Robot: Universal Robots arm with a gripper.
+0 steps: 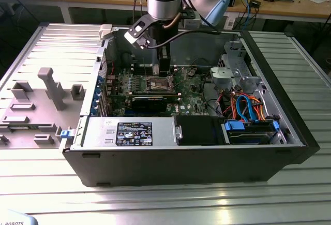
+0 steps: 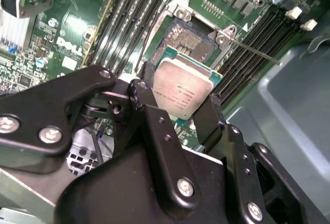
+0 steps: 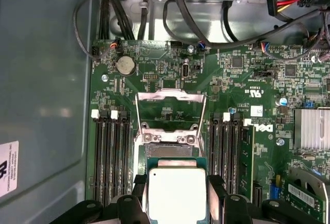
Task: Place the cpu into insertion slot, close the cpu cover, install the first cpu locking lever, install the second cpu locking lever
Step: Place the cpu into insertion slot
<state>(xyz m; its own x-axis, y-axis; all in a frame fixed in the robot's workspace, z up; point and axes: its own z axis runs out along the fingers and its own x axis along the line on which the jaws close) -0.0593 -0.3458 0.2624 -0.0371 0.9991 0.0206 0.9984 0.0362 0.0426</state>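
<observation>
My gripper [image 2: 180, 100] is shut on the cpu [image 2: 183, 86], a flat square chip with a silver-grey top and green edge, held by two opposite sides between black fingers [image 2: 209, 118]. In the first wrist view the cpu [image 3: 177, 193] hangs just off the insertion slot [image 3: 167, 151], whose dark centre [image 2: 188, 37] lies bare. The cpu cover [image 3: 169, 97], a silver frame, stands swung open beyond the slot. A thin metal locking lever [image 2: 258, 53] sticks out from the socket's corner. In the exterior view the gripper [image 1: 163, 71] hovers low over the slot [image 1: 159, 84] inside the computer case.
Black memory slots [image 3: 111, 157] flank the socket on both sides. A long black card [image 1: 150, 101] lies just in front of it, and a finned heatsink [image 3: 312, 128] is to one side. Cables [image 3: 206, 23] and the case walls [image 1: 170, 163] surround the motherboard. Grey fixtures [image 1: 49, 88] stand outside.
</observation>
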